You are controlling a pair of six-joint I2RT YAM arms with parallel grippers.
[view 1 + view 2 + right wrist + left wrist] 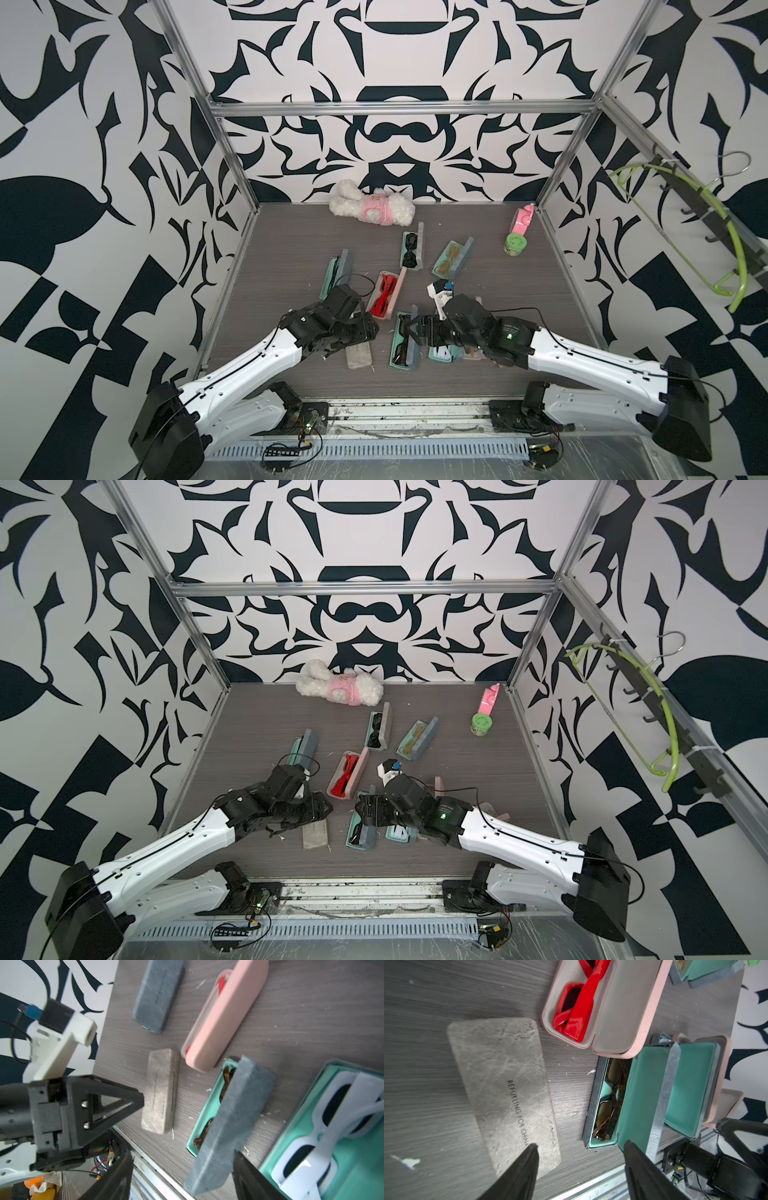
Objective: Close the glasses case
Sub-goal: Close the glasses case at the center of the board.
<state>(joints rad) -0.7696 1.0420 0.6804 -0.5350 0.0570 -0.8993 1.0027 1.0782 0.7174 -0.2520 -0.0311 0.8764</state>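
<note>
The glasses case point(400, 353) point(358, 833) is grey-blue with teal lining and lies open near the front, with tortoiseshell glasses point(609, 1101) inside. Its lid point(232, 1118) stands up, tilted over the base. My left gripper point(371, 330) point(580, 1146) is open just left of the case, over the bare table between it and a closed grey case point(504, 1088). One of its fingertips point(629, 1147) is in front of the lid's lining. My right gripper point(410, 332) point(181, 1156) is open at the lid, whose front end shows between the fingers. Neither gripper holds anything.
An open pink case point(384, 295) with red glasses lies just behind. A teal case point(332, 1126) with white glasses sits under my right arm. Three more open cases point(412, 251) lie further back, with a plush toy point(372, 203) and a green jar point(514, 244). The table's front rail point(415, 409) is close.
</note>
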